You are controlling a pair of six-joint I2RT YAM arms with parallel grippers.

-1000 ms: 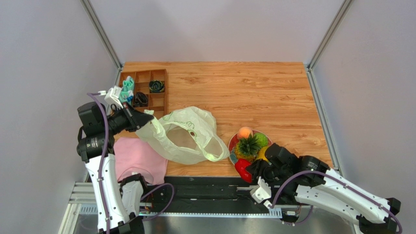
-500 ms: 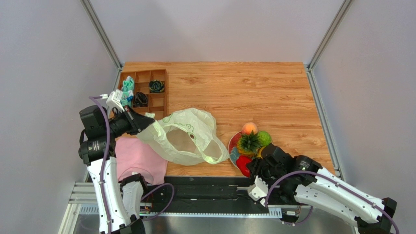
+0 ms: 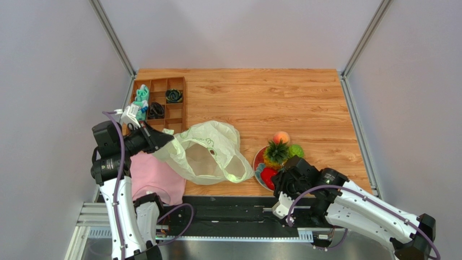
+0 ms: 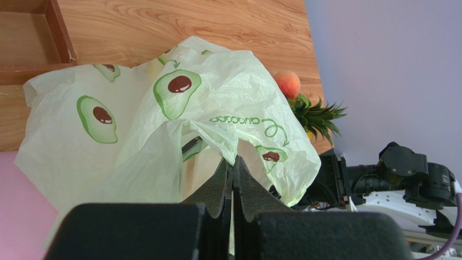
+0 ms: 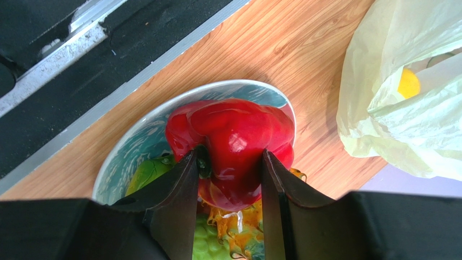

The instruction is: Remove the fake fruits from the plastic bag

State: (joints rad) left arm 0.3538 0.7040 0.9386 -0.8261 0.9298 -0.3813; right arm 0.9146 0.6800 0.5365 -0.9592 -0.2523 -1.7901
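Holding the bag [image 3: 209, 151] up was the left gripper's [image 4: 233, 161] part. Its fingers were pressed fully together on a fold of film, with the rest of the bag spreading out beyond and below the tips, and that pinch looked worth keeping so the mouth would not sag. Directly under the right gripper [image 5: 229, 157] lay the plate [image 5: 135, 149]. The pepper [image 5: 233, 127] sat between those half-spread fingers, one against each flank; whether it touched the plate could not be told. To finish well, the jaws probably needed to part only once the pepper rested on the plate, then draw straight back so it would not roll into the pineapple [image 3: 277, 153], peach [image 3: 281, 137] or green ball [image 3: 296, 150] beyond the tips. A yellow shape [image 5: 408, 83] showed through the bag off to the right fingers' side, possibly one more fruit.
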